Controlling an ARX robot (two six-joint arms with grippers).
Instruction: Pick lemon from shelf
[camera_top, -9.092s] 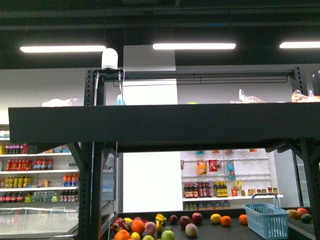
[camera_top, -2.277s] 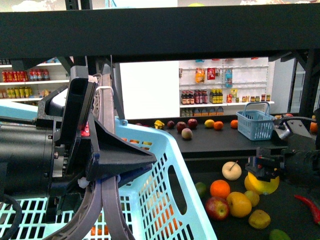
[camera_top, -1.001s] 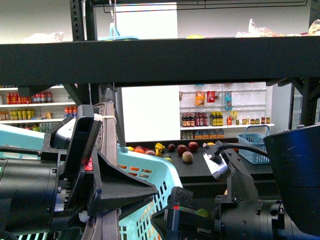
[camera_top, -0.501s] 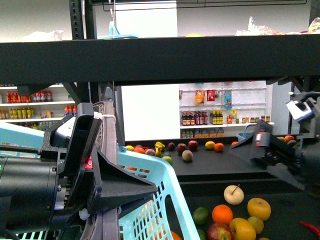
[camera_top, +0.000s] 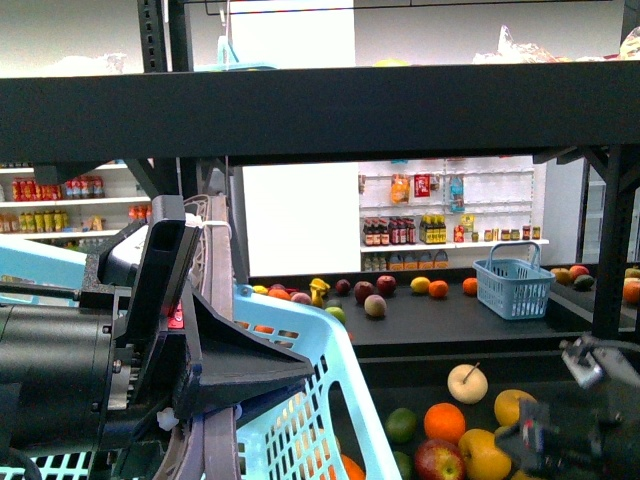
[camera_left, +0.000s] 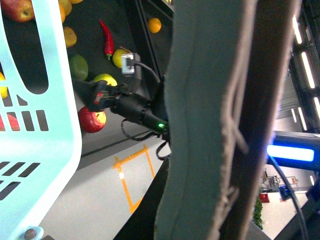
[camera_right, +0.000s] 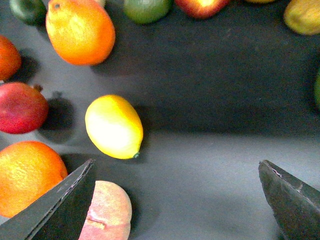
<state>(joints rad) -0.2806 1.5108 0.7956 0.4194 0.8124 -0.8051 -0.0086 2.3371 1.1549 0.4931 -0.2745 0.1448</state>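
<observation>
1. Right wrist view: the right claw (camera_right: 176, 162) is spread wide and grips nothing. The lemon (camera_right: 114, 126), smooth, glossy and oval, lies just ahead of one finger's tip, untouched.
2. A dimpled orange (camera_right: 27, 175) and a fuzzy peach (camera_right: 107, 215) crowd around that finger. Toward the other finger the shelf (camera_right: 215, 115) is bare, matte black.
3. The left claw (camera_top: 200, 350) sits against a pale-blue slotted plastic basket (camera_top: 310, 400); I cannot tell its grip.
</observation>
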